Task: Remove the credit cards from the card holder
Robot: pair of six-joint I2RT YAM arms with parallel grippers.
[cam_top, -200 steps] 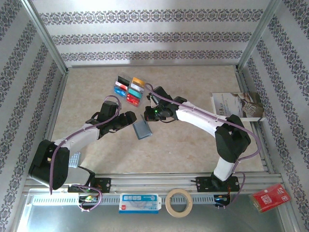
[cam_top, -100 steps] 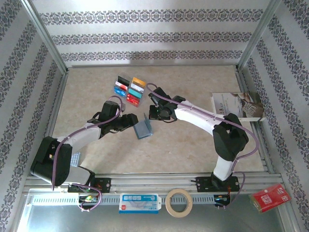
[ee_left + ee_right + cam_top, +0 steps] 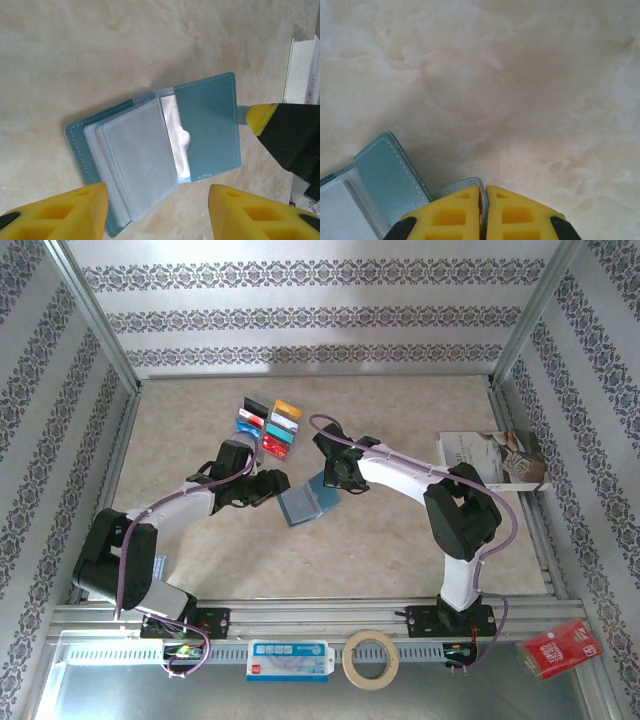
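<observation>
The pale marbled tabletop (image 3: pixel 400 420) carries it all. At its centre the slate-blue bifold card holder (image 3: pixel 210 120) lies spread open, clear plastic sleeves (image 3: pixel 140 160) facing up. The left gripper (image 3: pixel 157 200) hovers over it, jaws spread, a corner of the sleeves between them. The right gripper (image 3: pixel 483 192) has its jaws pressed together, pinching the strap at the cover's right-hand edge. Behind, the small coloured plastic credit cards (image 3: pixel 268 426) sit in 2 columns, clear of the holder.
</observation>
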